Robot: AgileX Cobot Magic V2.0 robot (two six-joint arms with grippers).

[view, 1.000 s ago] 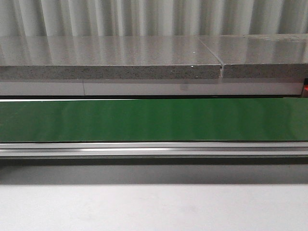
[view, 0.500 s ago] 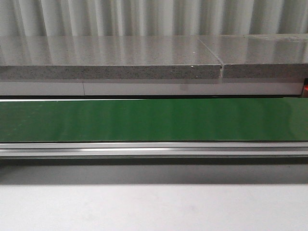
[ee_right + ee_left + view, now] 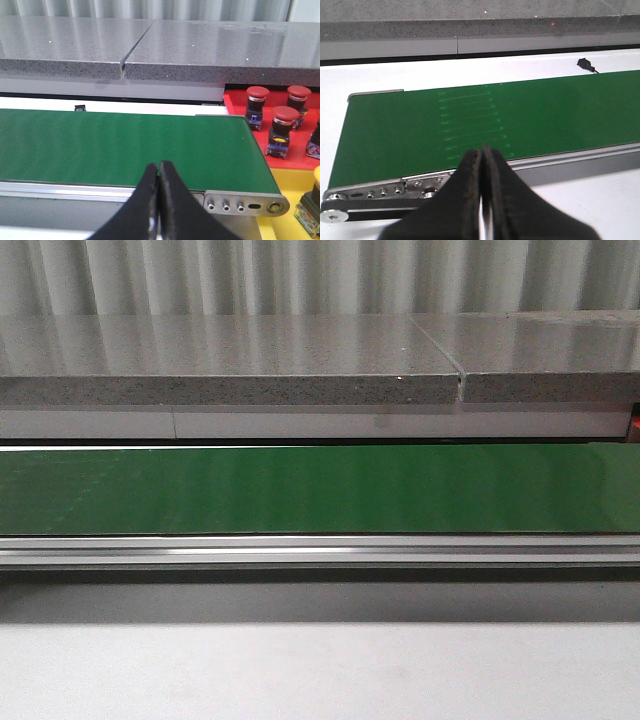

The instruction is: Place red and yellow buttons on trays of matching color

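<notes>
**Both grippers closed over an empty belt, buttons parked at the right end**

The left gripper (image 3: 482, 200) has its fingers pressed together with nothing between them. It hangs over the near rail (image 3: 520, 165) of the green belt (image 3: 485, 120), close to the belt's left end; the belt runs away ahead of it and off to its right. A small black sensor (image 3: 585, 63) sits on the white table (image 3: 395, 75) beyond the far edge of the belt.

The right gripper (image 3: 158, 200) is likewise shut tight and holds nothing. It hangs above the near edge of the same belt, a little short of the roller end plate (image 3: 245, 204). Ahead of it and to its right lies the red tray (image 3: 295, 155), holding three red buttons (image 3: 283, 131) that stand upright, mushroom caps up, long axes vertical; a fourth object at the picture's edge is cut off. Nearer, also to the gripper's right, is the yellow tray (image 3: 285, 227), where a yellow button (image 3: 312, 200) stands upright too, only partly in view.

The belt's long axis runs left to right across the front view, its surface bare and glossy. Behind it a speckled grey stone counter (image 3: 230, 365) spans the width, split by a narrow seam (image 3: 460, 380), with a corrugated pale wall (image 3: 300, 275) at the back. Neither gripper appears in the front view.
</notes>
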